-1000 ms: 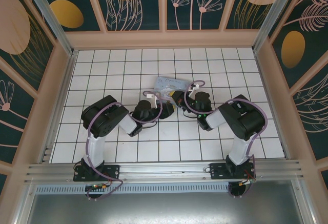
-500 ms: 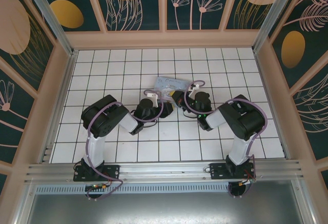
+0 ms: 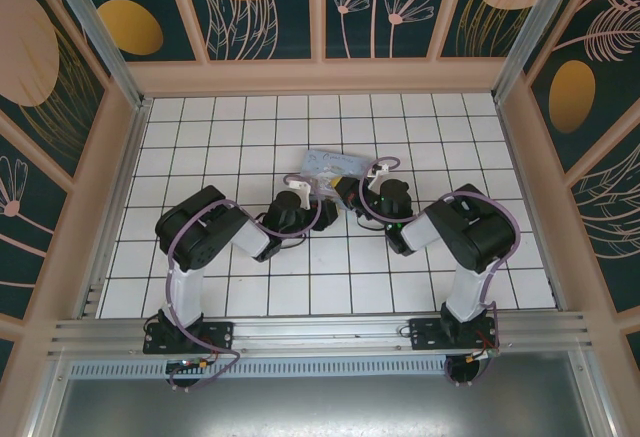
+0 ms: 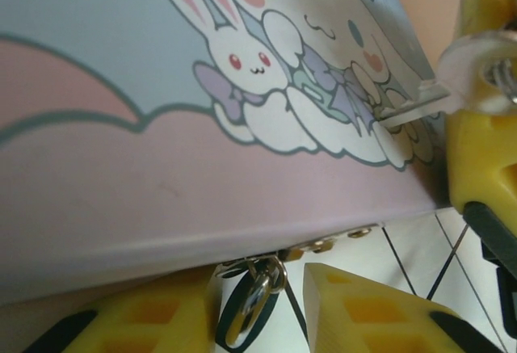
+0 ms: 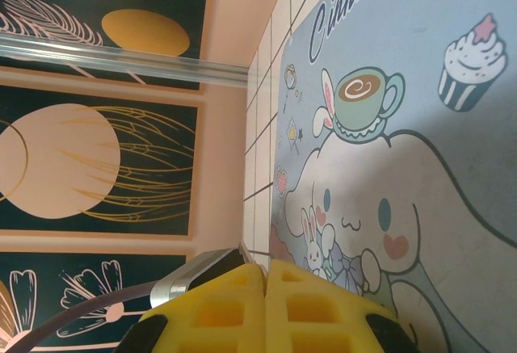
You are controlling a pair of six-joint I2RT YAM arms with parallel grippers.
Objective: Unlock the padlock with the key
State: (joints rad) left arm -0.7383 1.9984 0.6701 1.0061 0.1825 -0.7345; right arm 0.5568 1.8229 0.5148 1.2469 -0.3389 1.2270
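White tiled table (image 3: 200, 157) boxed in by dark floral wall panels, with a pastel blue cartoon tin (image 3: 335, 164) lying near its middle. Two robot arms reach in and meet at the tin's near edge.

The left gripper (image 4: 258, 276) sits low against that edge with its yellow jaws apart. The tiny teal padlock (image 4: 246, 317) stands between them, silver shackle uppermost, with a slim gap showing on one side. The right gripper (image 5: 266, 276) hangs over the tin's picture, jaws pressed together on the key (image 4: 408, 107), whose thin blade points across the tin lid, well apart from the padlock.

Likely risks: the padlock does not look firmly pinned, so a push from the key could tip or spin it away. The blade could also skid along the tin instead of finding the keyhole, which cannot be made out from here.
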